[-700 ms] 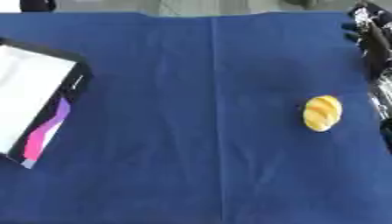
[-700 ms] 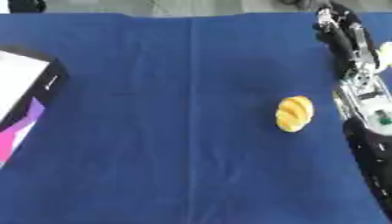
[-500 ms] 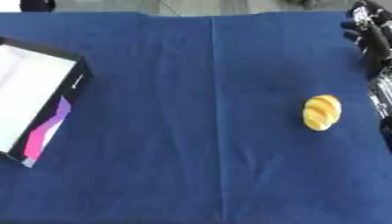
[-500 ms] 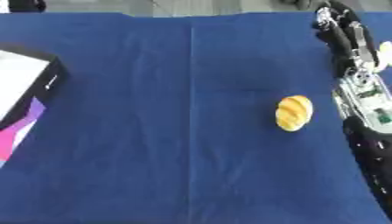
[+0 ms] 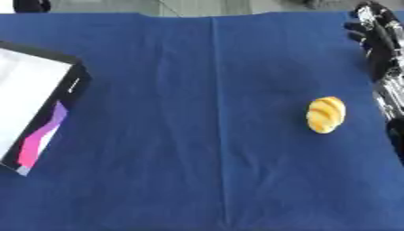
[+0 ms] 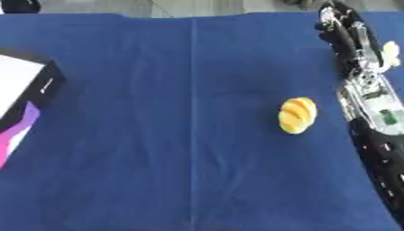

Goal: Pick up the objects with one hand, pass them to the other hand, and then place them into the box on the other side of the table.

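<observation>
Object: a small yellow bun-like piece with orange stripes [image 5: 325, 114] lies alone on the right half of the table [image 5: 197, 135], untouched; nothing holds it
Right robot hand: the right robot hand [image 6: 341, 28] reaches in along the right edge, beyond the piece toward the far corner and well apart from it; whether its fingers are spread or curled I cannot tell
Small pale thing: a light-coloured shape [image 6: 388, 49] sits just beside the right arm at the picture's edge; too unclear to name
Left robot hand: not seen in either view
Box: the box [image 5: 31, 103], white inside with dark walls and a pink and purple panel, sits at the left edge, well apart from the piece
Step in hand: judged as the first pick-up, not yet begun
Risk: the rounded piece may roll under a fingertip and slip toward the near right edge; the handover at mid-table could drop it
Open room: the blue cloth between piece and box lies bare, a wide lane for the pass; little margin remains on the right
</observation>
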Motion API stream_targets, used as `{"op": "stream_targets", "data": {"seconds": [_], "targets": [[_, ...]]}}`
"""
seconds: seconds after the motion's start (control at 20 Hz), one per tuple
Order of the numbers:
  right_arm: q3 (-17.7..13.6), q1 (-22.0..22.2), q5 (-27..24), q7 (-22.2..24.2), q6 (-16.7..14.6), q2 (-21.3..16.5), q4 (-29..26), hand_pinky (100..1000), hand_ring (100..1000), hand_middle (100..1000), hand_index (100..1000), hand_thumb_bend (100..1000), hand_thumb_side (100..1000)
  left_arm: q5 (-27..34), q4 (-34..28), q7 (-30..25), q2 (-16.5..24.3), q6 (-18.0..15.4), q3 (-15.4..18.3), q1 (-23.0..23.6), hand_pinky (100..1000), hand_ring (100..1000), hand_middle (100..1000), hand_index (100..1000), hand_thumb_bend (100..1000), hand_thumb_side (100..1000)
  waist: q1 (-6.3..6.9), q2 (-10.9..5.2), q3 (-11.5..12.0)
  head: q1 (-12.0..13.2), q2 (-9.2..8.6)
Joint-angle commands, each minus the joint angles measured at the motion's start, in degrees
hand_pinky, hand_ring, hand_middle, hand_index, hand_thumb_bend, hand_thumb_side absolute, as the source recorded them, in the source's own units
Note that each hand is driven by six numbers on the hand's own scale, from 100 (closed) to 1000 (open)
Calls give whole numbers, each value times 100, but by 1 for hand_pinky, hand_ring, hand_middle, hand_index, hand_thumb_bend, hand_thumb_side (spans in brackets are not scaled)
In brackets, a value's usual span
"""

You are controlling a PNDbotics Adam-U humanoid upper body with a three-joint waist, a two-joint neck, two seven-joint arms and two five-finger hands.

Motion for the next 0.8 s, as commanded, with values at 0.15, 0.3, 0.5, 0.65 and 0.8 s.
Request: {"op": "stream_targets", "data": {"seconds": [0.15,0.3,0.5,0.65,0.8], "targets": [[23,-162,233,669,360,-700,-120,882,809,782,925,100,523,-33,-223,-9,233,25,21,13,855,791,810,846,599,688,-1,-201,-18,-144,41],[36,-268,724,1200,711,-1113,-125,887,823,791,920,100,482,-50,-282,-17,263,46,14,49,855,792,810,846,599,687,-11,-208,-35,-241,58],[-103,-497,1722,1755,1119,-1503,182,889,834,804,920,100,442,-82,-322,-30,286,77,6,79,855,791,809,844,599,687,-11,-217,-50,-343,46],[-178,-726,2335,1847,1337,-1666,621,891,848,821,925,142,424,-94,-350,-43,289,87,-2,88,854,791,809,843,599,687,-10,-219,-47,-455,5],[-137,-894,3009,1983,1509,-1751,1000,890,864,838,931,244,376,-104,-377,-59,287,99,-17,94,851,791,809,843,599,686,-5,-219,-37,-525,-19]]}}
